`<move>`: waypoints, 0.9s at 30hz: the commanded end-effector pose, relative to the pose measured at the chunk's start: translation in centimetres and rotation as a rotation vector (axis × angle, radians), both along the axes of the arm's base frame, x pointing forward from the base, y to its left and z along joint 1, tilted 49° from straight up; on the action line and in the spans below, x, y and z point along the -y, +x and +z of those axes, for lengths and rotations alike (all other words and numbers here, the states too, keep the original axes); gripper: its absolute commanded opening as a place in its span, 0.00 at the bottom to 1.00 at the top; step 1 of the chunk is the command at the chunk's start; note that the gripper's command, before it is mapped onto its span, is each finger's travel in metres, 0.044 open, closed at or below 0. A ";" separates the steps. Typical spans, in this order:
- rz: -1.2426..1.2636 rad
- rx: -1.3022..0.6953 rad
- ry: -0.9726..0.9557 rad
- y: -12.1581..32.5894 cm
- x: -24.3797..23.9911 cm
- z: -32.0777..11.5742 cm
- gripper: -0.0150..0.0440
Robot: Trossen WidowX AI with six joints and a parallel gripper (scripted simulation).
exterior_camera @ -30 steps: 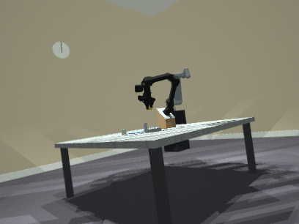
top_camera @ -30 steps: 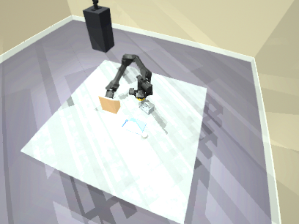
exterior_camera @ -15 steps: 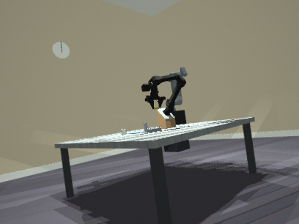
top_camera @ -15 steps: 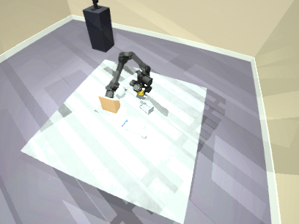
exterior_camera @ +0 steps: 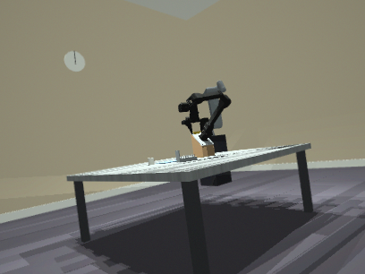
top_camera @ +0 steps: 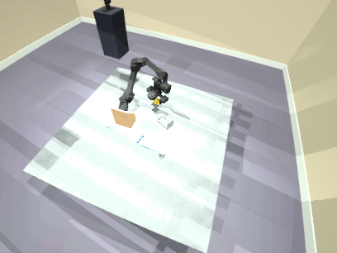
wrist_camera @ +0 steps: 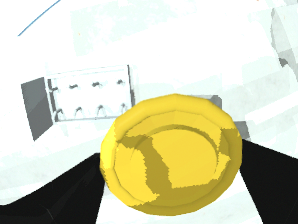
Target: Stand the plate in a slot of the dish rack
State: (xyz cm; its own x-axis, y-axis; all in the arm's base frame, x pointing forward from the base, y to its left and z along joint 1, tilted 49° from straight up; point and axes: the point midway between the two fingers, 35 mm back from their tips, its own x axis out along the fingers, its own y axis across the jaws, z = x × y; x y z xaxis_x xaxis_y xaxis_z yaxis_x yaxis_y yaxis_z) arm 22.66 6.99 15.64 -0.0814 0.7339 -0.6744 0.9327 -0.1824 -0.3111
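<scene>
The yellow plate (top_camera: 156, 102) (exterior_camera: 197, 132) (wrist_camera: 175, 156) is held above the table, its round face turned to the wrist camera. My gripper (top_camera: 158, 100) (exterior_camera: 197, 130) (wrist_camera: 171, 155) is shut on it, one black finger at each side of the rim. The dish rack (top_camera: 170, 125) (exterior_camera: 177, 156) (wrist_camera: 37, 107) stands on the table, with rows of short pegs and a taller grey wall at one end. Its slots hold no plate. The plate is off to one side of the rack, apart from it, and shows below and right of it in the wrist view.
An orange block (top_camera: 124, 118) (exterior_camera: 203, 149) with a pale sloped top stands under the arm's base. A blue stick (top_camera: 140, 139) and a small pale cup (top_camera: 162, 155) (exterior_camera: 150, 160) are on the table beyond the rack. A dark pedestal (top_camera: 111, 31) stands off the table.
</scene>
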 end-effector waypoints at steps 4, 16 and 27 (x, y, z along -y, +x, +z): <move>0.098 0.013 -0.116 -0.8 -0.7 -2.1 0.25; 0.286 0.079 -0.364 -1.6 -1.4 -6.2 0.25; 0.433 0.184 -0.577 -1.7 -2.0 -9.0 0.25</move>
State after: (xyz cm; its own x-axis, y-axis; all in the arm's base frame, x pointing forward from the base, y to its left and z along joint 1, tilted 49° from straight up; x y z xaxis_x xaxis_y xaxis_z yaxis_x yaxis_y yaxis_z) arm 21.01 8.91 7.25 -0.1547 0.2412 -0.9581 0.9859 0.1002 -0.1340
